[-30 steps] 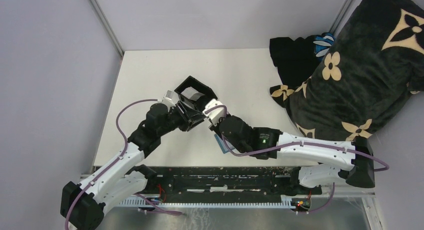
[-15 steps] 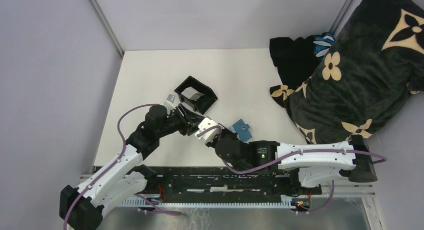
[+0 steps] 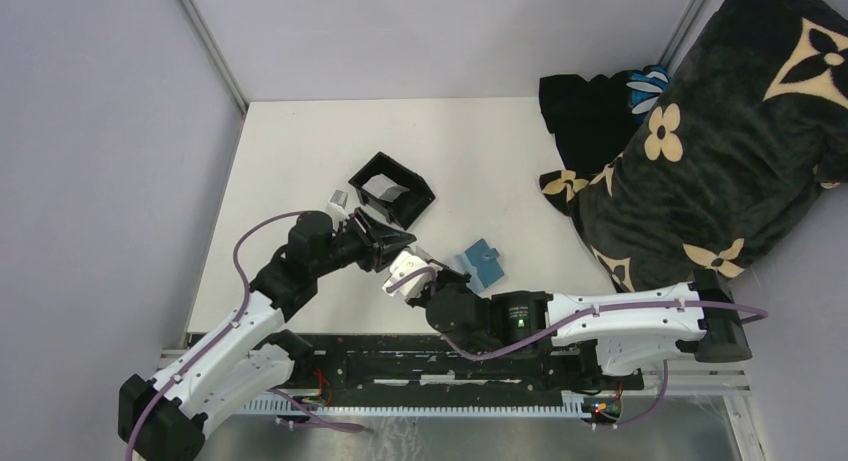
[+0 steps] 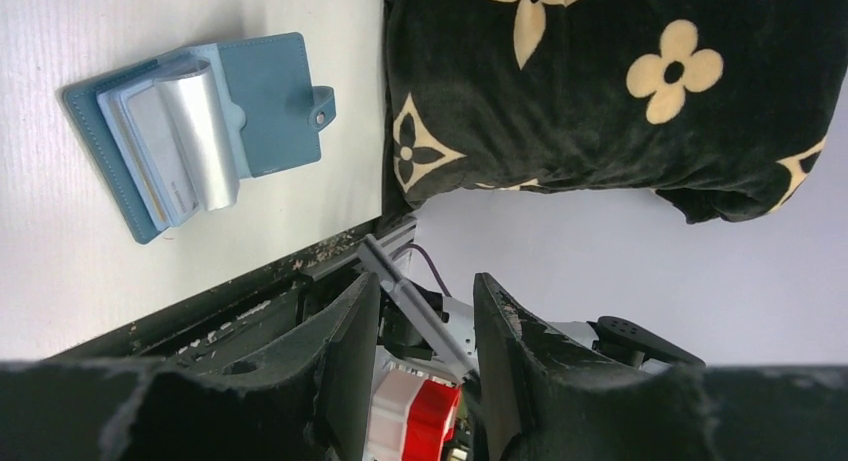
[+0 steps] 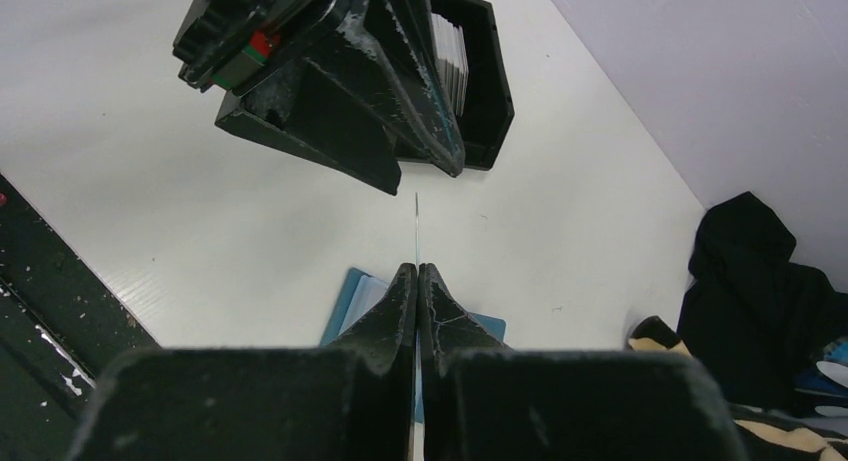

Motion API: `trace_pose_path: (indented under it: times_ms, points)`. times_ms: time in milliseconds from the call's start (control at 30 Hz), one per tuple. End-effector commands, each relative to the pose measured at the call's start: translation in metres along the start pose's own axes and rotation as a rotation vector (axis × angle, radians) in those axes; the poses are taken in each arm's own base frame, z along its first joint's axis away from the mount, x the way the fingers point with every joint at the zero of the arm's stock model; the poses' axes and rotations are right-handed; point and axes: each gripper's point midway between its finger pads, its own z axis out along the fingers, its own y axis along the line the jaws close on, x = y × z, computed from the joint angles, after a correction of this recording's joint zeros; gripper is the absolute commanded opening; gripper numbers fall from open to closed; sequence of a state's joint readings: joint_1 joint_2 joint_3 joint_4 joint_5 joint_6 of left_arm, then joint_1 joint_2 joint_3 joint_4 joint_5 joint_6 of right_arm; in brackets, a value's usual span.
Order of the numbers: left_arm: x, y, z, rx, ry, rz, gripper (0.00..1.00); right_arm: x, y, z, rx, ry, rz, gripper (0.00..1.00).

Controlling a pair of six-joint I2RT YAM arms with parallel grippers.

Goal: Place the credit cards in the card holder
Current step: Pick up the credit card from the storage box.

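The right gripper (image 5: 417,271) is clamped tight on one thin pale grey-white credit card (image 5: 416,216), which we see edge-on, sticking straight out past the fingertips. Facing it, tips just beside the card's free edge, the left gripper (image 4: 420,306) has its fingers apart & grips nothing, as far as we can tell. That's the change: approx. a sec ago both grippers were just in front of the black open-topped box (image 3: 392,189), w/ the right arm lying over the flat teal-blue folding card holder (image 3: 482,264). Now the right gripper has pulled back a little toward the near edge of the white table (image 3: 290,141). The holder lies uncovered, open & flat on the table, near the grippers on their right but touching neither. We judge a card has come out of the box & ended up w/ the right gripper, so the pick is done & the insert is what's left. The holder's pocket already shows pale cards (image 4: 175,146) tucked in, so we're partway. The box has more cards (image 5: 450,56) standing in it, i.e. further rounds to go. Next the right arm needs to carry the card over to the pocket mouth, edge lined up w/ the slot.
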State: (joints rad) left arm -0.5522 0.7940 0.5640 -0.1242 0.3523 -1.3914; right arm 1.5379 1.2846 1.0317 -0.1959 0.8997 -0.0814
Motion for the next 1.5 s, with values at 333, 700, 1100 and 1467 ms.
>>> trace_pose_path:
  times_ms: [333,700,1100,1467]
  points:
    - [0.014,-0.031,-0.002,0.101,0.101,-0.001,0.47,-0.024,0.014,0.008,0.005,-0.05,-0.08,0.01]
    - [0.021,-0.029,-0.004,0.117,0.142,0.0,0.46,-0.027,0.017,0.009,0.016,-0.064,-0.121,0.01]
    - [0.022,-0.023,0.001,0.124,0.15,-0.001,0.32,-0.033,0.032,0.006,-0.004,-0.083,-0.157,0.01]
    - [0.009,-0.026,0.002,0.178,0.063,0.005,0.03,-0.019,0.034,-0.002,0.062,-0.028,-0.142,0.24]
